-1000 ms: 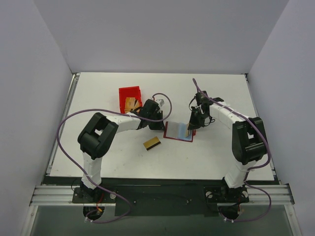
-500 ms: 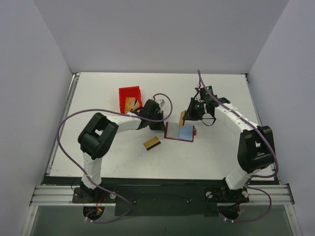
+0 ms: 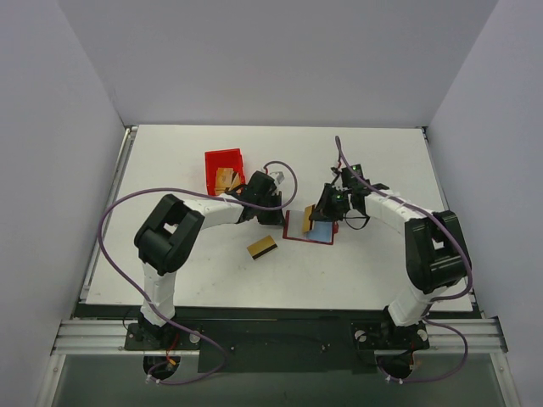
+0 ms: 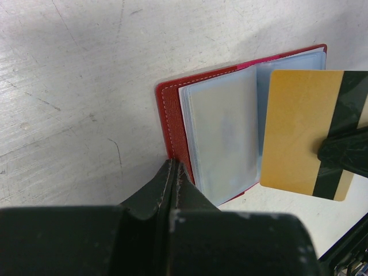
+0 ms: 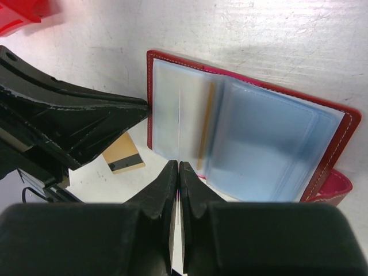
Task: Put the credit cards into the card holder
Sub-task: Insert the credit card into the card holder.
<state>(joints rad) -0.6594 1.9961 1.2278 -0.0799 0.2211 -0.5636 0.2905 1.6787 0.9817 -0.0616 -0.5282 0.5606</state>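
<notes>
Since half a second ago, my right claw has swung its gripped credit card back over the open card holder, mid-table. Left wrist view: my left claw is closed at the holder's 7 o'clock edge. Right wrist view: the card hangs edge-on, so insertion looks next.

A robotics lab test cell: plain grey partition walls box in a scuffed white table, with two cabled black-and-white robot arms bolted to an aluminium rail.
</notes>
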